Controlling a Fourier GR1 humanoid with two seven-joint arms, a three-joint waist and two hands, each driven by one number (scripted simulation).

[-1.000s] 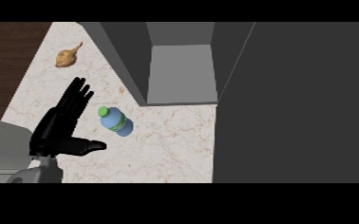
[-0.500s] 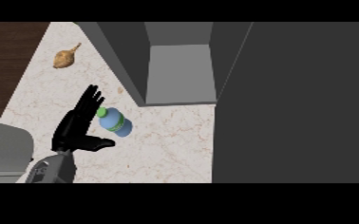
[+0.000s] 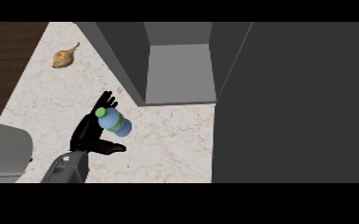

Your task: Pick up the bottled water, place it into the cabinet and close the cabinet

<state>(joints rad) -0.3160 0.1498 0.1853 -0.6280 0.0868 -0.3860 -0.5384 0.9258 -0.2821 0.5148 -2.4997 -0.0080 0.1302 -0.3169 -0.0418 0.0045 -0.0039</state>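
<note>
Fingers [image 3: 105,100] of the left hand [image 3: 89,132] are partly hidden behind the bottled water [image 3: 114,122], which stands on the marble counter [image 3: 175,137], touching the hand's right side. The fingers are straight and spread, thumb out, curled round nothing. Top centre, the open cabinet [image 3: 181,71] is cut off at the top.

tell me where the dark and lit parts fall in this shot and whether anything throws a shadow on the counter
Head view: even light on the pale marble counter, with no clear shadow under the bottled water or the left hand. The open cabinet is mid grey inside; its door is a flat, darker grey slab. No glare shows.
</note>
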